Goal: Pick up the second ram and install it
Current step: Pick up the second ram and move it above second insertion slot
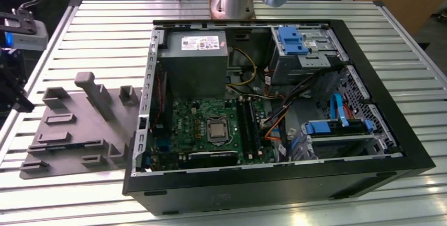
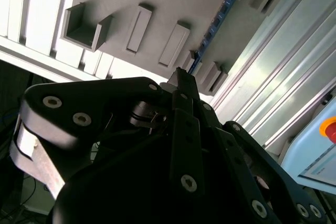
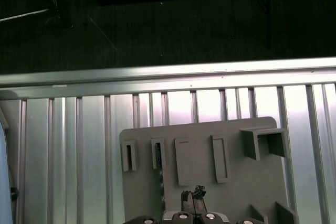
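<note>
While hand [image 3: 193,193] above, ram [image 3: 158,156] in tray [image 3: 247,182]

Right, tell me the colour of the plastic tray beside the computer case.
Plain grey, no pattern. The tray shows best in the exterior view.

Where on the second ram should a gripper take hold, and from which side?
The second ram stands on edge in the grey tray, held by raised blocks. So probably pinch its two flat faces mid-length on the exposed top edge, coming straight down from above.
</note>
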Available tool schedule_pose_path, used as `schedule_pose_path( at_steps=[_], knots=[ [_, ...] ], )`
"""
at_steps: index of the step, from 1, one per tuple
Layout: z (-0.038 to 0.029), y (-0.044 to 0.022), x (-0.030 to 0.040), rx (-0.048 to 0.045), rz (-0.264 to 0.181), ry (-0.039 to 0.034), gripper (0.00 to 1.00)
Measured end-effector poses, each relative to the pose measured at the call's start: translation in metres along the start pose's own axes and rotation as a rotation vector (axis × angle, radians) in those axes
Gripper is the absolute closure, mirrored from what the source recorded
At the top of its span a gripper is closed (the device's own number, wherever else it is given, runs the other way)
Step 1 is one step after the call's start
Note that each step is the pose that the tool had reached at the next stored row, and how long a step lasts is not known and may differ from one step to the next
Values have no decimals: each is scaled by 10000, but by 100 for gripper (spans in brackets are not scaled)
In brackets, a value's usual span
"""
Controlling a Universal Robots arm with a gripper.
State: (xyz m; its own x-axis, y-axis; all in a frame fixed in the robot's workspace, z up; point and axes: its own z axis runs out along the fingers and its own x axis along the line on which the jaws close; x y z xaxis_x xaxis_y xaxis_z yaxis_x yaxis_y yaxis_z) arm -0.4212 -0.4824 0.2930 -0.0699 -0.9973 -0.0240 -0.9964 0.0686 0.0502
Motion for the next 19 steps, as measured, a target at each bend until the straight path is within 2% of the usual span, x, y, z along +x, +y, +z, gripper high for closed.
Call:
schedule_pose_path(
  at_steps=[19],
  knots=[
    [18,-59,1,0,0,1,89]
  ],
)
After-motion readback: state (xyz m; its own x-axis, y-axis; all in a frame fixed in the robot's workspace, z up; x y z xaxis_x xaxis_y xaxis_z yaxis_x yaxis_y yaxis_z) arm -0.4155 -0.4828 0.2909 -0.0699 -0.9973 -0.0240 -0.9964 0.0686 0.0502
